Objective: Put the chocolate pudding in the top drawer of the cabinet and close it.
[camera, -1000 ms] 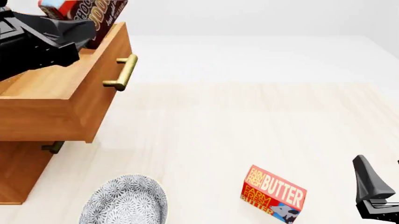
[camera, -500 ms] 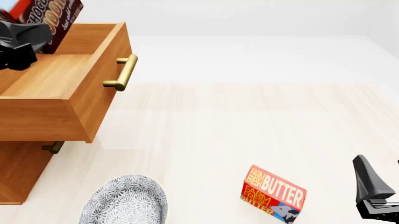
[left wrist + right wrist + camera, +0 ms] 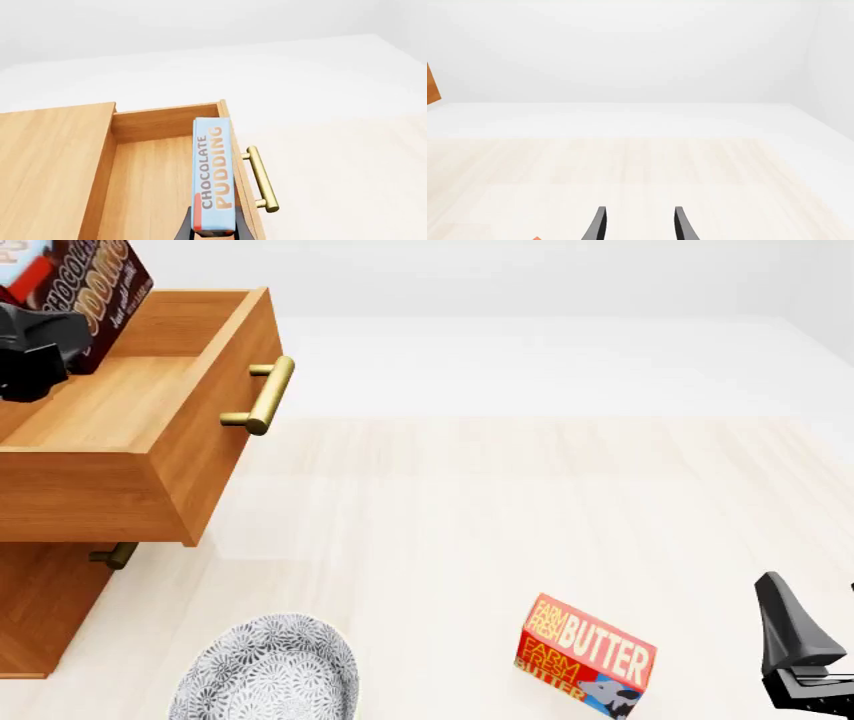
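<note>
The left claw (image 3: 213,231) is clamped on the chocolate pudding (image 3: 215,175), holding the thin box on edge, and over the last second it has drawn back from the front wall of the top drawer (image 3: 200,420) toward the rear of the cabinet (image 3: 40,610), lowering a little. The box now hangs above the open drawer, its far end near the front wall with the brass handle (image 3: 261,179) just beyond. I judge it is lined up for lowering and release; the drawer is not yet closed. The right claw (image 3: 636,225) waits with its jaws apart, well away, a butter box (image 3: 585,652) and a patterned bowl (image 3: 267,672) on the surface.
</note>
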`<state>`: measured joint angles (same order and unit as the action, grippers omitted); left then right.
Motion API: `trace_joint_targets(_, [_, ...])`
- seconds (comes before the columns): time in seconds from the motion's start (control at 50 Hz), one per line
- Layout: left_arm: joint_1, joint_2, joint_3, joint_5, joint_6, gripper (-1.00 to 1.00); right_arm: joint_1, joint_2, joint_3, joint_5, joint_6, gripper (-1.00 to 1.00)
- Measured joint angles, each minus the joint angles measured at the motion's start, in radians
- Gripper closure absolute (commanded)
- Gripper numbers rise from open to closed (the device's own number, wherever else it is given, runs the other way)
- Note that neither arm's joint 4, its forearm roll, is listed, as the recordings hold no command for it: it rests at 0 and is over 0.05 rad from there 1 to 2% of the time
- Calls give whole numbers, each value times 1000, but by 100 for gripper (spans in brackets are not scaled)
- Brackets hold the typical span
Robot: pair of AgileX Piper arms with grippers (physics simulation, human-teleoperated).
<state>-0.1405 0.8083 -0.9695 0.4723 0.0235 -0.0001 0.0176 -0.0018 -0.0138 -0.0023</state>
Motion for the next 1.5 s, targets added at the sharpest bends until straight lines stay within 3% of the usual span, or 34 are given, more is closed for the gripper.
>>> trace_joint_targets(0.94, [71,203,-109,59,-4,100,0,0,0,0,0,-100])
trace_joint_targets(1.5, [140,280,-119,46,14,100,0,0,0,0,0,-100])
